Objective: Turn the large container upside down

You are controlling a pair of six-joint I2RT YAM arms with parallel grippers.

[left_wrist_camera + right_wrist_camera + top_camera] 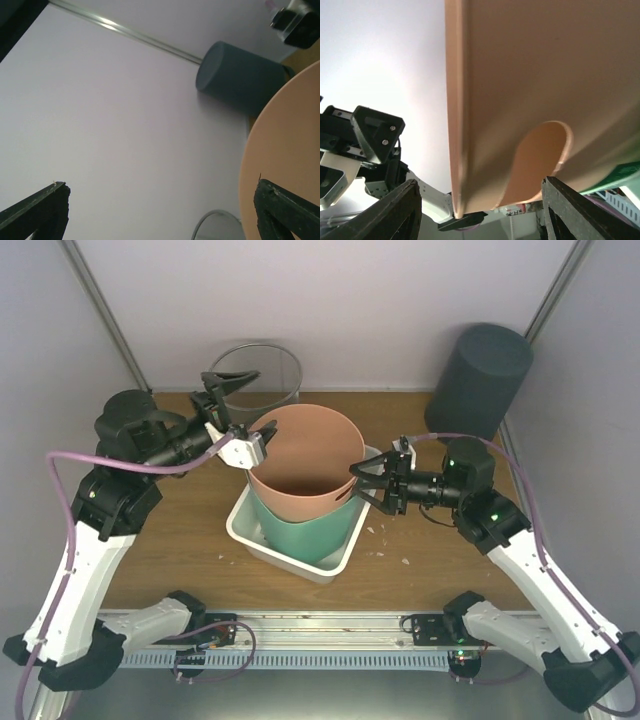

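The large salmon-orange container stands upright, nested in a green container inside a white tray. My left gripper is wide open at the container's left rim; in the left wrist view the orange wall is beside the right finger. My right gripper is open at the right rim. In the right wrist view its fingers straddle the orange wall with its handle hole, without closing on it.
A clear round container stands at the back, behind the left gripper. A dark grey cylinder stands at the back right and shows in the left wrist view. Small crumbs lie right of the tray.
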